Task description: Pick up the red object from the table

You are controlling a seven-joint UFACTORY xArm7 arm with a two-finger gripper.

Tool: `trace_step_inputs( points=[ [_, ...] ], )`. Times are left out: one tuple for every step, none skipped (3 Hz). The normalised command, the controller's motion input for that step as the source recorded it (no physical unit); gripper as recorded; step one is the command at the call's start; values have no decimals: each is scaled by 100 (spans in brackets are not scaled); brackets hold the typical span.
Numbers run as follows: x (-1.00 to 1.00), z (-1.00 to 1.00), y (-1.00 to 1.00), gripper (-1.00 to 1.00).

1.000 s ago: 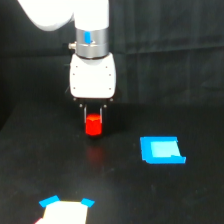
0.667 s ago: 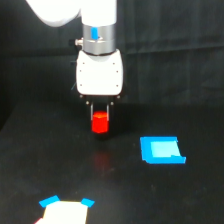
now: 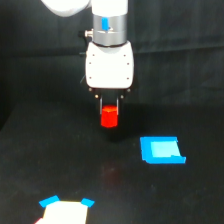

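End effector (image 3: 109, 111) closed on red object (image 3: 109, 118), fingers clamping its upper part; block hangs clear above black worktop (image 3: 60, 165), faint red reflection below. Vertical wrist keeps grip square. Blue rectangle (image 3: 161, 150) well apart.

No legible text, label, brand, number or sign is found anywhere in the exterior view. The arm's white housing (image 3: 109, 67) is plain. A small blue mark (image 3: 105, 23) sits on the grey collar above it; it carries no readable characters. The blue rectangle (image 3: 161, 150) at the right is blank. The white patch with blue corners (image 3: 65, 211) at the near left edge is blank as well. The red object (image 3: 109, 116) bears no marking. The table (image 3: 45, 160) shows none.
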Motion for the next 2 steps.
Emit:
trace_step_inputs(
  points=[
    [-24,100,-5,-100],
    [-21,100,3,-100]
  ],
)
